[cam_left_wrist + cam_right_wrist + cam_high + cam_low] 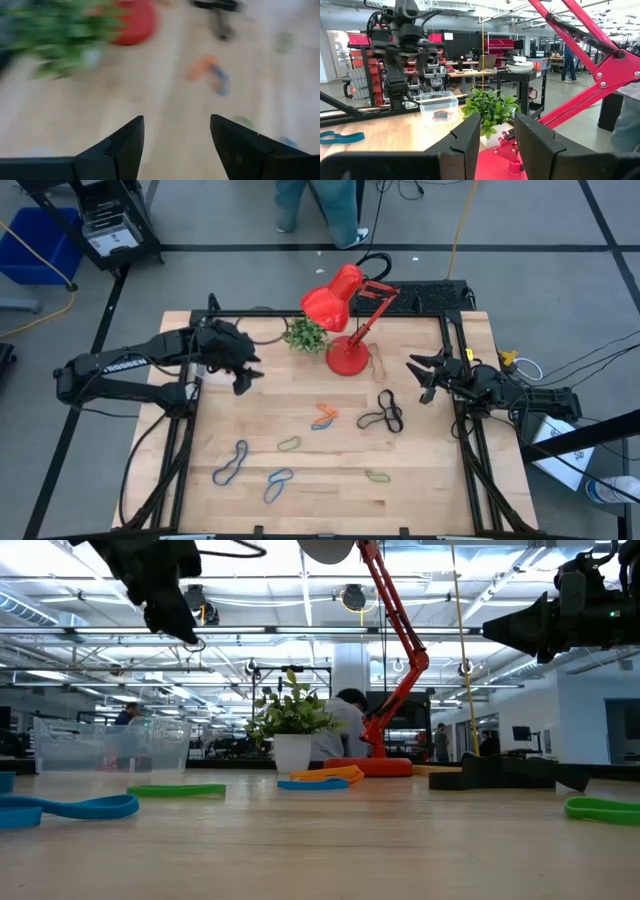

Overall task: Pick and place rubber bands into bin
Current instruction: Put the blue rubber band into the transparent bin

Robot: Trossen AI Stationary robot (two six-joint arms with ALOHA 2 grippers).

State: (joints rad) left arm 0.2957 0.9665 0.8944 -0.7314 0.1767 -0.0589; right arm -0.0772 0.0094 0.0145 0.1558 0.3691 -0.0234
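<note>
My left gripper (247, 373) hangs open and empty at the table's (330, 490) upper left, near the clear bin (439, 108). My right gripper (423, 375), open and empty, waits at right. Rubber bands (324, 417) lie scattered across the centre and lower part.

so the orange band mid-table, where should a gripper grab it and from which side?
From straight above. The orange band lies flat on the table and overlaps a blue band, so pinch its upper strand on the side away from the blue one, fingers straddling the strand, likely lifting it alone. The left gripper is open and empty, raised near the plant; the right gripper is open by the lamp.
</note>
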